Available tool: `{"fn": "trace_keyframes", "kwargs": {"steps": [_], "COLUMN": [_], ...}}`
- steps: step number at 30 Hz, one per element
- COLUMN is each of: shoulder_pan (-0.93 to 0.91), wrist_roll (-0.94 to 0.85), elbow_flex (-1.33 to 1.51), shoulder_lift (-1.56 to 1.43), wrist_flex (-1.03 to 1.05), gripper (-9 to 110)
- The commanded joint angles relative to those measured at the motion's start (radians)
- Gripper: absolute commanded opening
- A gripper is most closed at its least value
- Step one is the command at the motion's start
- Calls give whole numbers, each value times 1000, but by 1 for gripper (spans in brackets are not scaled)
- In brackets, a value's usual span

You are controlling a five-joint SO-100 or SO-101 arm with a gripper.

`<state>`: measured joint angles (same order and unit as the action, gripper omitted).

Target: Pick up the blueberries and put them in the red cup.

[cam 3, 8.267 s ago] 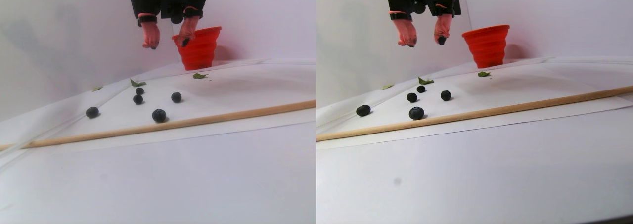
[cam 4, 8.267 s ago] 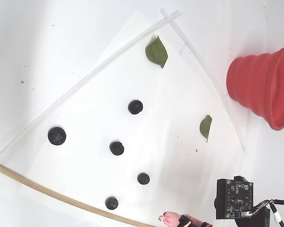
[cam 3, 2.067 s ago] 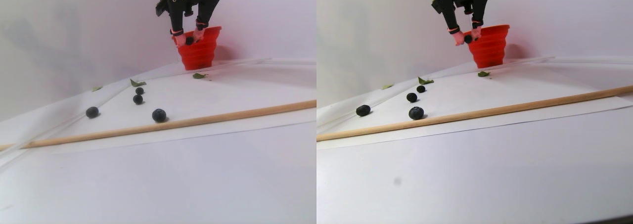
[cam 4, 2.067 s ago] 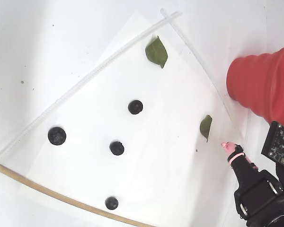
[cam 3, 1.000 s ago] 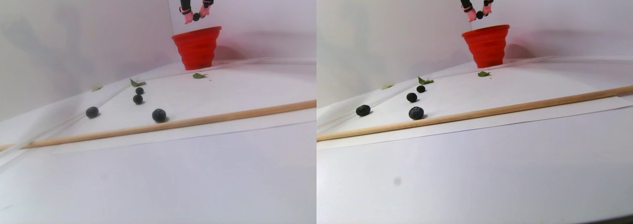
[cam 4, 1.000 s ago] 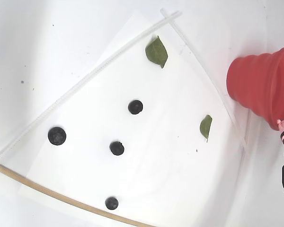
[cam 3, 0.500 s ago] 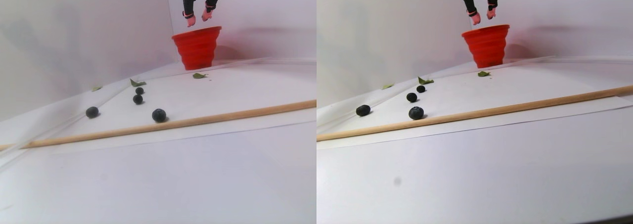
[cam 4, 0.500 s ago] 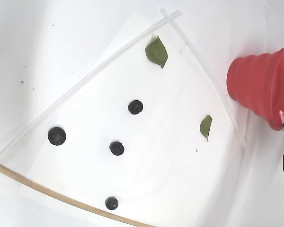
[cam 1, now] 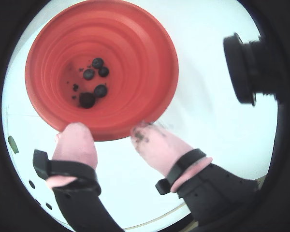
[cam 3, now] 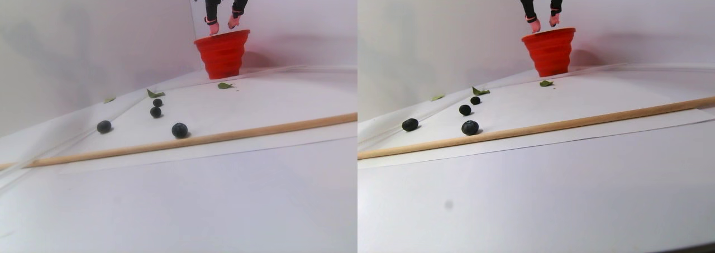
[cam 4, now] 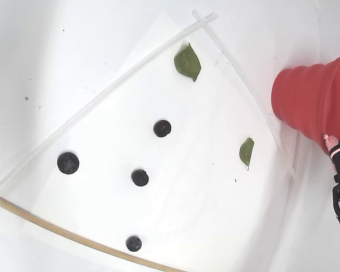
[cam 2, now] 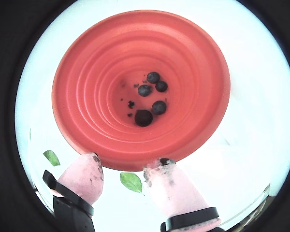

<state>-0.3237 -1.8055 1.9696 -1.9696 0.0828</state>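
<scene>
Four blueberries (cam 4: 140,177) lie loose on the bench (cam 4: 56,51); several more sit inside the red cup (cam 2: 87,77). Over its rim hangs the gripper (cam 2: 123,176), released and empty. Best next: rise clear of the rim before swinging toward a berry.

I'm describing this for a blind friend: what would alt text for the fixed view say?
Four blueberries lie scattered on a white sheet, with two green leaves nearby. At right stands a red cup, the gripper's pink fingertip at its rim; a wooden stick edges the sheet.

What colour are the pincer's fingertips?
Pale pink fingertips, smudged dark; clearest in a wrist view.
</scene>
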Motion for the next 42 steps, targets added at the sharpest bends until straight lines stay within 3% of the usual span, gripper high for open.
{"fn": "trace_keyframes", "kwargs": {"steps": [1,22,42], "shoulder_pan": [26,176,296], "wrist_roll": [0,-72,-117], "elbow_flex": [-63,83,221], "shoulder_lift": [-152,-299,-339], "wrist_flex": [20,225,250], "gripper": [17,18,18]}}
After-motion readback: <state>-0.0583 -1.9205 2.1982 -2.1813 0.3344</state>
